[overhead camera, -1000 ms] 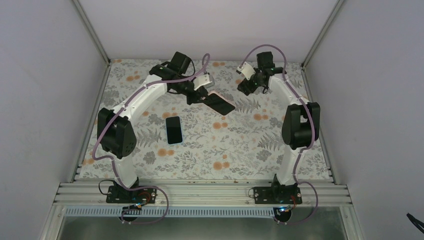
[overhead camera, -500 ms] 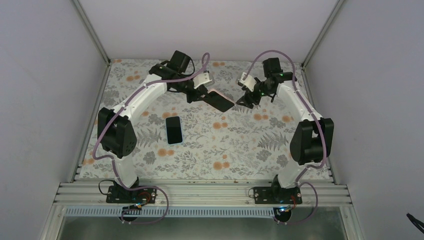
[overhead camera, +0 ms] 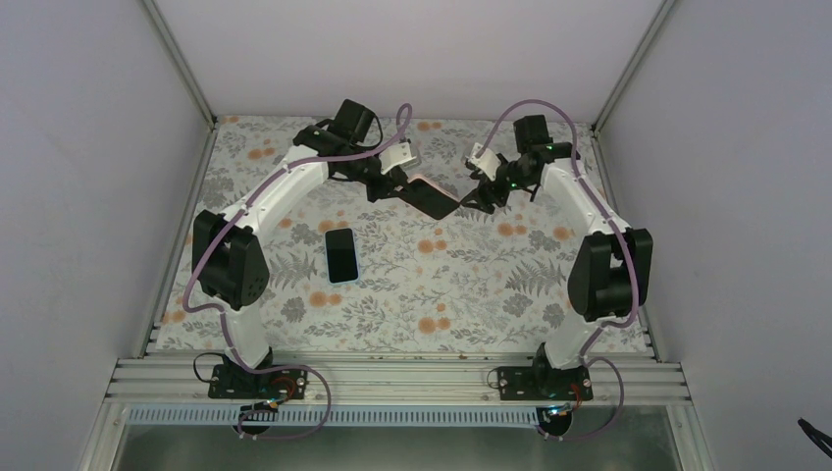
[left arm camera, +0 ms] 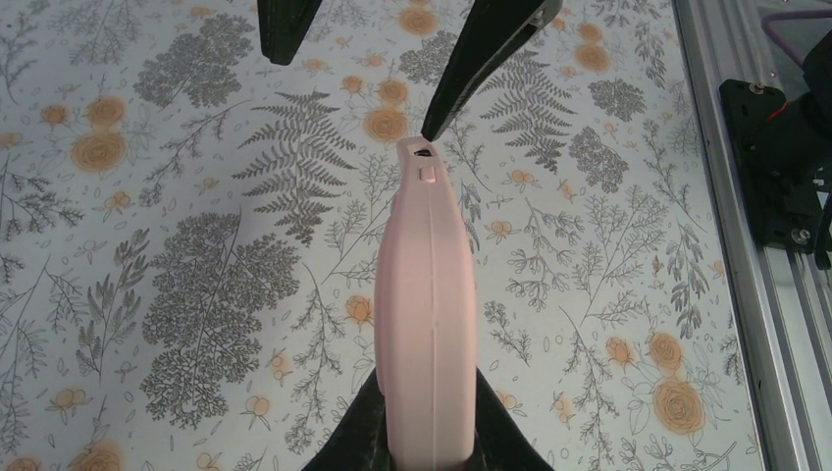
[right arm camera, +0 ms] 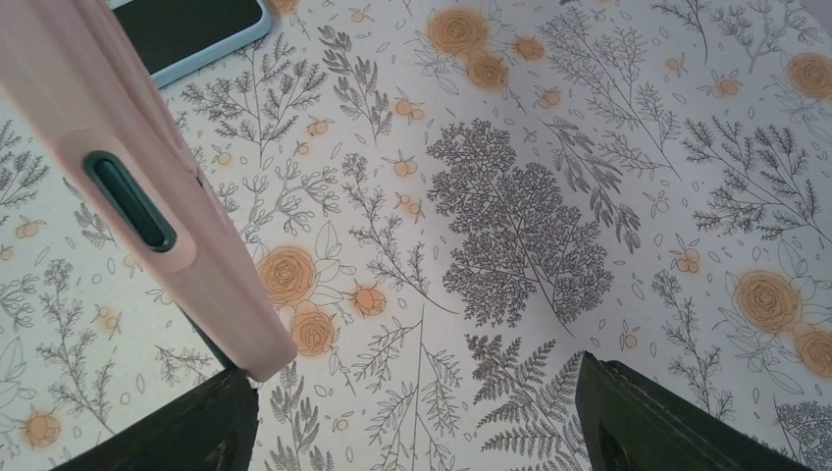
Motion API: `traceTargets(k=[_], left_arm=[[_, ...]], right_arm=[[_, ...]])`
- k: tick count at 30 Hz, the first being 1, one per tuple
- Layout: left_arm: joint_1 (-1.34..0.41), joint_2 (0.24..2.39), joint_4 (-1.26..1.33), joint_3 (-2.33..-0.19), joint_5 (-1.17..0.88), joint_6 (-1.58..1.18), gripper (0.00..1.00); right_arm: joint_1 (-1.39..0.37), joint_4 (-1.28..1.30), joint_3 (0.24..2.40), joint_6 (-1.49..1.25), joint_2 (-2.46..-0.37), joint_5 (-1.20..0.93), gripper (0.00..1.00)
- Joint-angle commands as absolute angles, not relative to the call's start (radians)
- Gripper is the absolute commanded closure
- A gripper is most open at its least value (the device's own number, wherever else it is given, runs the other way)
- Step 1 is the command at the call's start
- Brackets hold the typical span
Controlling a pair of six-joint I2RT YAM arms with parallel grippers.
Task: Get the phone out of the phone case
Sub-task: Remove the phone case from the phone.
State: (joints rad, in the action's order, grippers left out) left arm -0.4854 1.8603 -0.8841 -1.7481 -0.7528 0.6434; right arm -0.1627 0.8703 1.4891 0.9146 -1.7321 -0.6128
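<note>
Above the bench, the top view shows your right claw has swung in from the back, arm folded inward. It now sits at the free corner of the pink, flat silicone phone case. The left claw holds the case aloft, and its dark upper face suggests the phone is inside, so prising can start.

Left wrist: the claw is clamped on the case edge-on.

Right wrist: the fingers are spread wide, with the case end just up-left of them. A blue-rimmed dark slab lies beyond.

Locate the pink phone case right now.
The pink phone case is far centre in the top view, held above the table by the left gripper, its free end beside the open right gripper.
</note>
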Motion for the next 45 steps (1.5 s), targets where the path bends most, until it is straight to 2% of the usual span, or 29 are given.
traceTargets(k=[1, 15, 27, 35, 45], left_arm=[[-0.486, 1.857, -0.851, -1.785, -0.807, 0.645, 0.98], [-0.489, 1.862, -0.872, -1.811, -0.854, 0.634, 0.98], [-0.500, 1.871, -0.868, -1.805, -0.878, 0.626, 0.98], [-0.499, 1.850, -0.858, -1.781, -0.812, 0.647, 0.98], [-0.500, 1.865, -0.838, -1.783, -0.812, 0.634, 0.98]], right_arm=[[-0.170, 0.813, 1.493, 0.881, -1.758, -0.609, 0.17], [-0.178, 0.746, 1.532, 0.828, -1.800, -0.567, 0.17], [-0.214, 0.766, 1.657, 0.798, -1.851, -0.522, 0.17], [-0.135, 0.840, 1.547, 0.883, -1.729, -0.497, 0.18], [-0.146, 0.927, 1.453, 0.944, -1.634, -0.569, 0.19]])
